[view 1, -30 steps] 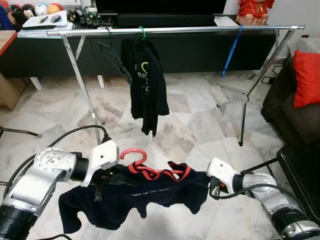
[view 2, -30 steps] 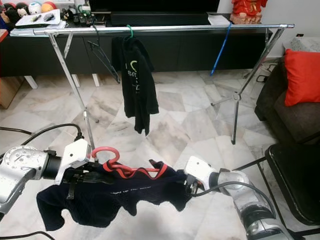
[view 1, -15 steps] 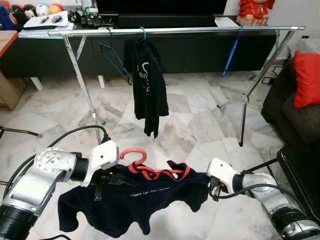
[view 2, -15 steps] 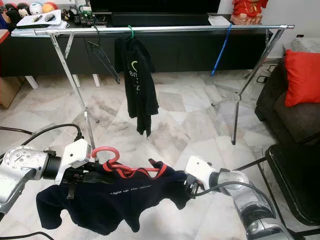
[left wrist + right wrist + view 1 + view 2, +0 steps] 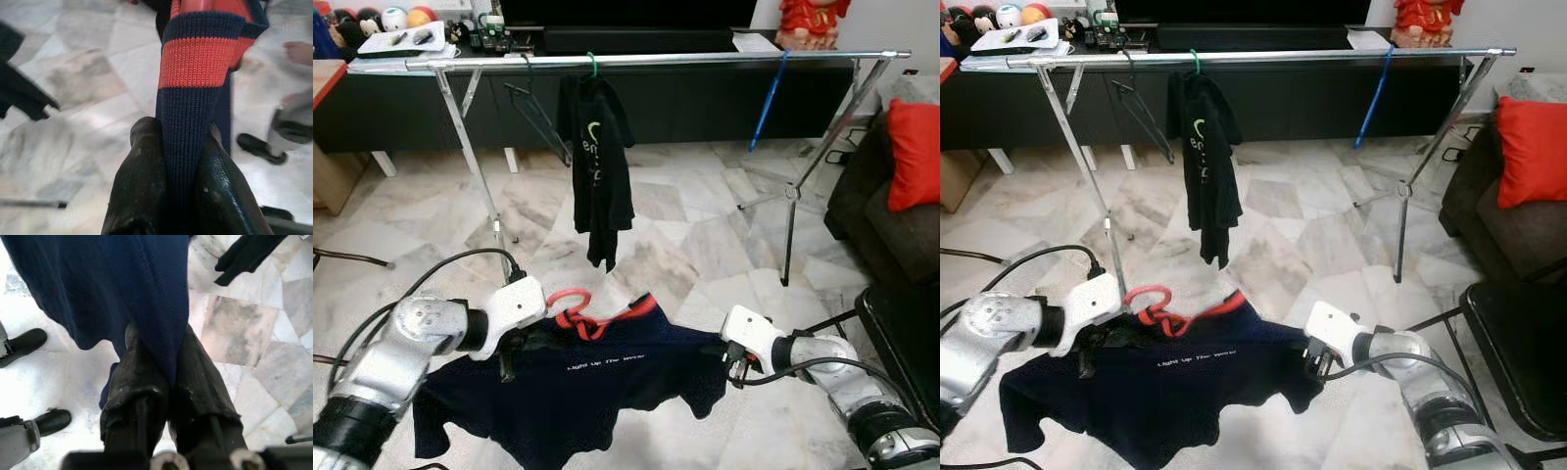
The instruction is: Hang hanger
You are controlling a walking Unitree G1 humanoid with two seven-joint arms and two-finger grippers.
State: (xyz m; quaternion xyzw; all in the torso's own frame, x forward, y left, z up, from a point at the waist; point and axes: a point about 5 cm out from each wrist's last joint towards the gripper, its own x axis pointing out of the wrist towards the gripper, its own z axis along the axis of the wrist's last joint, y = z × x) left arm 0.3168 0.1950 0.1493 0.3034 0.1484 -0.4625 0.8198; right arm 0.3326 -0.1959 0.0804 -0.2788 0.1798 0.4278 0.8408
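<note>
Head camera, either eye: the clothes rail point(image 5: 656, 59) crosses the far side of the room on its metal legs, with a black hoodie point(image 5: 597, 162) hanging from it on a green hook, an empty dark hanger point(image 5: 536, 113) just beside the hoodie and a blue hanger point(image 5: 767, 98) further along the bar. Well below and nearer than the rail, the two arms hold a navy shirt point(image 5: 597, 382) stretched between them over the marble floor point(image 5: 685, 225). A red hanger point(image 5: 570, 305) sits in the shirt's red-trimmed collar, its hook tilted, at the end held by the left tool point(image 5: 514, 343). The right tool point(image 5: 732, 364) has the opposite edge of the shirt.

Left wrist camera: the left tool's black fingers point(image 5: 142, 186) are pressed together on the navy-and-red ribbed collar point(image 5: 195, 68).

Right wrist camera: the right tool's fingers point(image 5: 142, 382) pinch a fold of plain navy cloth. Dark shoes point(image 5: 27, 342) of someone standing close show on the floor.

Risks, as I judge them: both grips are on cloth, not on the hanger, so the hanger could slide out of the collar when lifted. The tilted hook may miss the rail, and the hoodie crowds that stretch of rail.
</note>
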